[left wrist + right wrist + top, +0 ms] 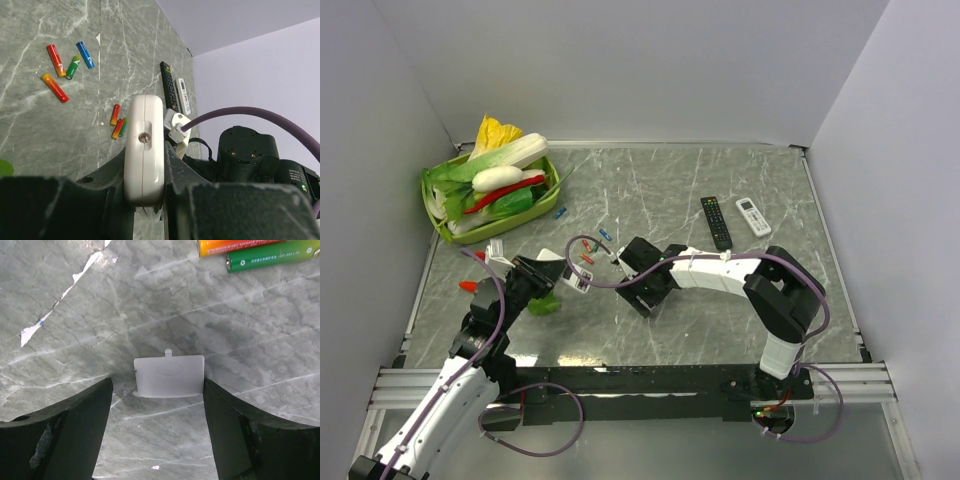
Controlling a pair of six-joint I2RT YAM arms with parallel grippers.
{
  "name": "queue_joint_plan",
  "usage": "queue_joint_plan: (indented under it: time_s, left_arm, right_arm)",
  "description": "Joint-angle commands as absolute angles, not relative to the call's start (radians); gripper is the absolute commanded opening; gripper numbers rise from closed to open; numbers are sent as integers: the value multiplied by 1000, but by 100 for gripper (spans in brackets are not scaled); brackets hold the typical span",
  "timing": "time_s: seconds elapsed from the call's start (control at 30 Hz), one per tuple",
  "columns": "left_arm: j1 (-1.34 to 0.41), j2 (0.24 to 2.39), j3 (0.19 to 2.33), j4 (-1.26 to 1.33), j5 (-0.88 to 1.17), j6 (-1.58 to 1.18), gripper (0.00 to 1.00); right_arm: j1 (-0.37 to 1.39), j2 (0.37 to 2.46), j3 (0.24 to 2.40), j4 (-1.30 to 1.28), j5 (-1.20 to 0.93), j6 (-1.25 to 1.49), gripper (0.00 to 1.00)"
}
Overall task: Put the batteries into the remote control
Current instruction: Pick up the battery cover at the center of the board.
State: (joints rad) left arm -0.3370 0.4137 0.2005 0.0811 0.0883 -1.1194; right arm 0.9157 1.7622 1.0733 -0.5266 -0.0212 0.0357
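Near vegetable basket (430, 205) | left gripper (552, 275) clamps remote control (145, 150) | batteries (55, 87) loose nearby

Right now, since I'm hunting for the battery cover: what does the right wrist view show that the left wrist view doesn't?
Only right wrist: a small white battery cover lying flat between the open right fingers. Only left wrist: the remote control clamped in the left fingers, plus a long black remote. Both: loose batteries on the marbled tabletop.
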Motion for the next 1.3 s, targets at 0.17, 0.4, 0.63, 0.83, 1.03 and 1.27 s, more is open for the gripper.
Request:
queue_joint_plan:
  time_s: [0.17,0.4,0.63,0.83,1.03,1.27]
  left_arm:
    - [-331,408,207,120,89,-1121,2]
    - [-331,413,202,132,94,-1121,2]
    - [-331,419,167,214,123,-1141,2]
    - [-331,426,117,313,144,-1195,2]
    - [-331,437,91,391,150,-1250,2]
    - [-331,477,51,538,167,-1370,2]
  right_arm:
    - [927,1763,1032,-629,-32,60,71]
    - [927,1758,1025,-632,-28,60,61]
    - [927,1727,1023,-626,-28,60,44]
    - [927,1634,1051,-650,-15,43,38]
    - [937,1502,1156,-721,-2,11,38]
    - [1008,1459,1388,-845,48,-52,38]
